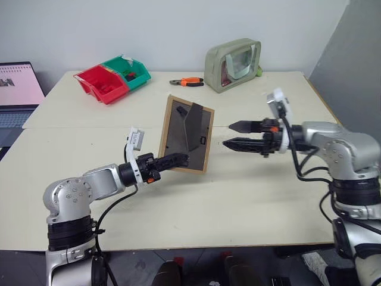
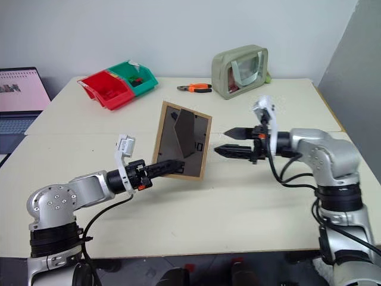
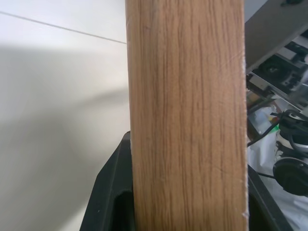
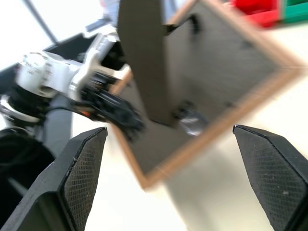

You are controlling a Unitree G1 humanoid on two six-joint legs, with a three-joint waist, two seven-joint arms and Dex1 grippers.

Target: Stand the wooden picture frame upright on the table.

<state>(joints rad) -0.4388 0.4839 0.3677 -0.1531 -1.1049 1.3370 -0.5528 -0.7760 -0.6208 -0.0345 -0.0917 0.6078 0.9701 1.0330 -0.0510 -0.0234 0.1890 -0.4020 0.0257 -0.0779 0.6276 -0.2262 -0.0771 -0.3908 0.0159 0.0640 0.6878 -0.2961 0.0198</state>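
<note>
left gripper (image 1: 178,159) pinches frame (image 1: 187,133) | right gripper (image 1: 238,135) wide, empty | risk: thin edge-grip slips, frame topples onto table (image 1: 238,196)

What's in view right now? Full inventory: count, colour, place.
wooden picture frame: 1, light wood with dark grey-brown back and folded-out stand, mid-table, held tilted, back toward the camera
table: 1, pale beige, two tops joined at a seam
bins: 2, red and green, side by side, far left
pliers: 1, orange and black handles, far middle
pouch: 1, olive green with clear window, far right of centre
laptop: 1, screen lit, left edge
left gripper: 1, black fingers, clamped on the frame's lower edge
right gripper: 1, black fingers, open, just right of the frame, apart from it
</note>
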